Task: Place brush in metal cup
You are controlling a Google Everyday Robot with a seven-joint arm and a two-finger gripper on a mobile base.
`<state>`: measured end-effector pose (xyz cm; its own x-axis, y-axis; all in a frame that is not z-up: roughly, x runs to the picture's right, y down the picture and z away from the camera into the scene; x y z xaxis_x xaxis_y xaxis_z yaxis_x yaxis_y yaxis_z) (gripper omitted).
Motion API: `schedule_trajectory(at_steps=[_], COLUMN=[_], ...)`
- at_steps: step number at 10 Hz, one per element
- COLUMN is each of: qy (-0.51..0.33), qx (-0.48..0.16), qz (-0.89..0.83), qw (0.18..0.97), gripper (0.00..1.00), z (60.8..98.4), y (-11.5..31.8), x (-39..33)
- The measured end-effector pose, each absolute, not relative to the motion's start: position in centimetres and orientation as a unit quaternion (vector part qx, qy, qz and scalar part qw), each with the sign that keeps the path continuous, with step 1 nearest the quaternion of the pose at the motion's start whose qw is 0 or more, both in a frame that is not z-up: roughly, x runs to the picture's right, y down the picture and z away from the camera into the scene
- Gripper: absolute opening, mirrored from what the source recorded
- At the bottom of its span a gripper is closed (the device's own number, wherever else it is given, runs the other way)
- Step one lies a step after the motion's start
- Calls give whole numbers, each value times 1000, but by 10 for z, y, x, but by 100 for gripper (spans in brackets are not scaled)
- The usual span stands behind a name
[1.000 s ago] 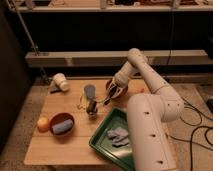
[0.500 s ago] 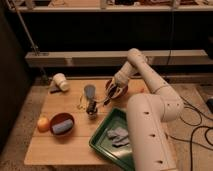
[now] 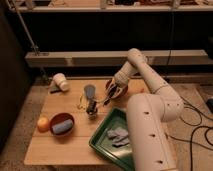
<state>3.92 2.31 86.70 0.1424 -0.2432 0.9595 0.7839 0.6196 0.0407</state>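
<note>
The white arm point(image 3: 150, 80) rises from a thick white column at the near right, bends at an elbow high on the far side, then slopes down and to the left. The gripper point(image 3: 111, 95) hangs at the end of the arm, pointing down and left, low over the middle of the scene. The wrist behind it is slim and pale.

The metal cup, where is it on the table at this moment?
The metal cup stands near the table's middle, left of the gripper and just beyond the green tray.
</note>
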Motion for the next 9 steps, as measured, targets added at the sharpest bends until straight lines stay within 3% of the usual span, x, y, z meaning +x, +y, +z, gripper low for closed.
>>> schedule_trajectory(at_steps=[3,9], qy=[-547,-547], qx=[-247,-247], qz=[-359,-359], qw=[714,715], gripper=[78,80], z=[867,867], y=[23,23], x=[39,40])
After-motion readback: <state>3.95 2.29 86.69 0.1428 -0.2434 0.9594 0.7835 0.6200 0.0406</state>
